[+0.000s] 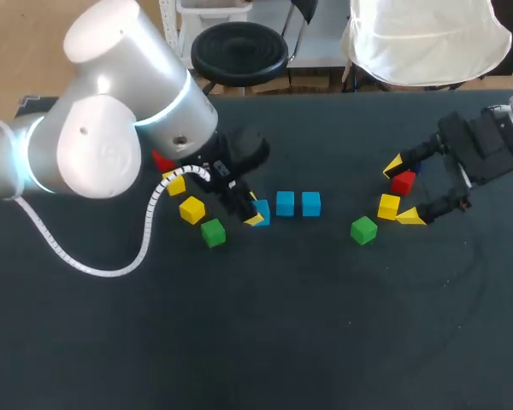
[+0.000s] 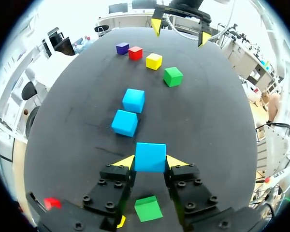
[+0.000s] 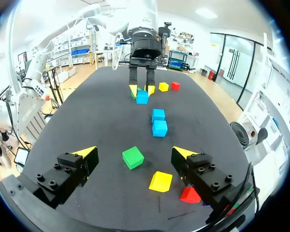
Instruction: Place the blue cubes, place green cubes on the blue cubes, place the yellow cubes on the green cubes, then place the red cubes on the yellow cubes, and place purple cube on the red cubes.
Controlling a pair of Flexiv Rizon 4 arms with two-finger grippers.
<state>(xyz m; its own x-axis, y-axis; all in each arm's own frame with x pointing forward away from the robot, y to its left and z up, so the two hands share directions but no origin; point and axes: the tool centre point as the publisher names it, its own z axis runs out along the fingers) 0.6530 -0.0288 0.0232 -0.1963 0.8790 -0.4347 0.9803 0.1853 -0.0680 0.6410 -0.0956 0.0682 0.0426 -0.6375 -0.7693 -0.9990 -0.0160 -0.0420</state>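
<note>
My left gripper point(image 1: 255, 213) is shut on a blue cube point(image 2: 150, 157), low over the table at the left end of a row with two more blue cubes point(image 1: 285, 202) point(image 1: 311, 203). Beside and under this gripper lie a green cube point(image 1: 212, 232), two yellow cubes point(image 1: 191, 209) point(image 1: 174, 184) and a red cube point(image 1: 162, 161). My right gripper point(image 1: 406, 190) stands wide open at the right. A green cube point(image 3: 133, 157) sits just ahead of its fingers, with a yellow cube point(image 3: 161, 181) and a red cube point(image 3: 190, 195) below them. A purple cube point(image 2: 122, 48) lies beside that red one.
The black table point(image 1: 265, 342) has broad bare room along its front half. A white coiled cable point(image 1: 94, 265) hangs from my left arm onto the table at the left.
</note>
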